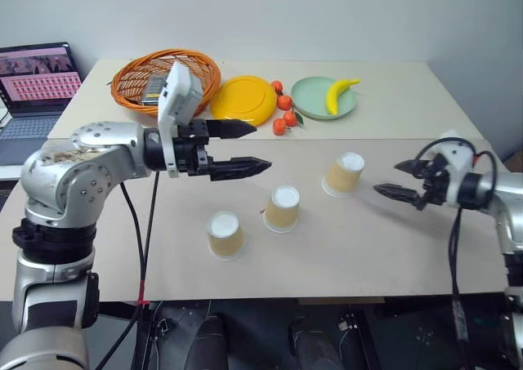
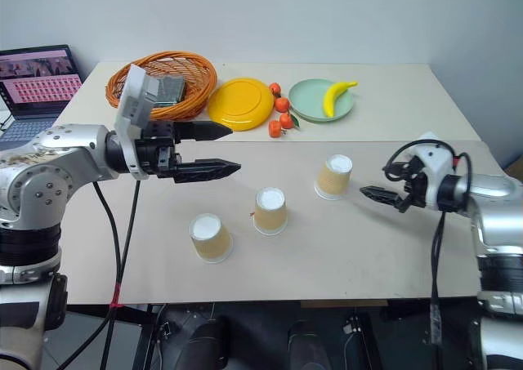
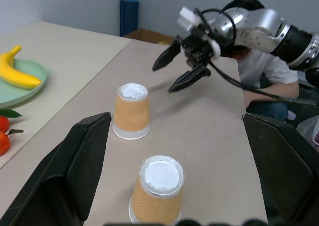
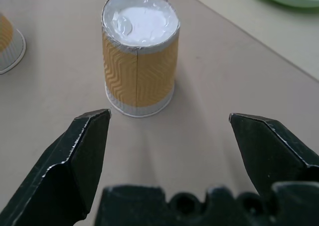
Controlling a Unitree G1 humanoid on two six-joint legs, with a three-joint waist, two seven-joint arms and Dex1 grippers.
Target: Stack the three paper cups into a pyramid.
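Three paper cups stand upside down and apart on the beige table point(image 1: 392, 247): a near-left cup point(image 1: 225, 234), a middle cup point(image 1: 282, 208) and a far-right cup point(image 1: 344, 174). No pyramid is formed. My left gripper point(image 1: 261, 145) hovers open above the table, behind and left of the middle cup, pointing right. My right gripper point(image 1: 386, 178) is open just right of the far-right cup, pointing at it with a small gap. In the right wrist view that cup point(image 4: 139, 56) stands ahead of the open fingers point(image 4: 79, 151). The left wrist view shows two cups point(image 3: 131, 111) point(image 3: 158, 191) and the right gripper point(image 3: 162, 80).
At the back of the table sit an orange wicker basket point(image 1: 163, 80), a yellow plate point(image 1: 243, 99), small oranges point(image 1: 283, 113) and a green plate point(image 1: 309, 100) with a banana point(image 1: 339, 92). A laptop point(image 1: 37, 92) is at far left. A person point(image 3: 264, 71) sits beyond the table's right end.
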